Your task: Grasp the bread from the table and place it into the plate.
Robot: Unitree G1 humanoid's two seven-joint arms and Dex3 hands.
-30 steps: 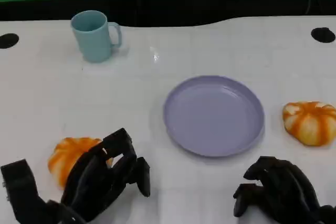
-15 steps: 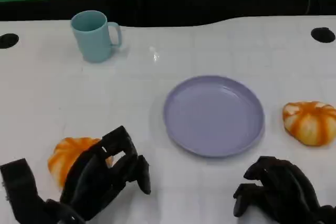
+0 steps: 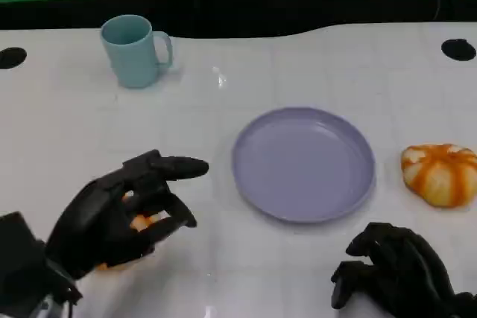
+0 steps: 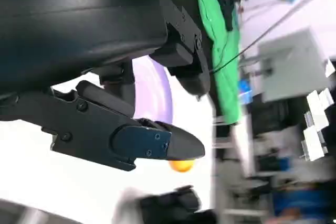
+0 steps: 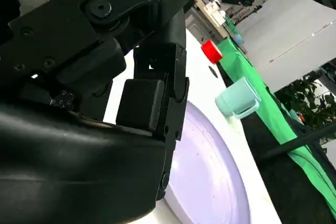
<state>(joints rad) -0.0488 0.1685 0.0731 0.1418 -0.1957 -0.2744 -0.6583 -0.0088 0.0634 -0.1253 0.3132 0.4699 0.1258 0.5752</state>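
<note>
Since a second ago, the left hand [image 3: 123, 210] has swung over the near-left bread roll [image 3: 138, 223], which now shows as slivers of orange between and under its black fingers [image 3: 175, 167]. Those fingers arch over the roll and spread toward the plate; whether they have closed on it cannot be told. The lavender plate [image 3: 303, 162] sits at the table's centre, bare, just right of the left hand's fingertips. A second orange-and-white bread roll [image 3: 441, 173] lies on the white table [image 3: 67, 124] to the right of the plate, close to it but apart. The right hand [image 3: 395, 273] rests at the near right, fingers curled in with nothing in them, near the plate's near rim. A light blue mug [image 3: 136, 51] stands upright at the far left, handle pointing right, well apart from everything else.
</note>
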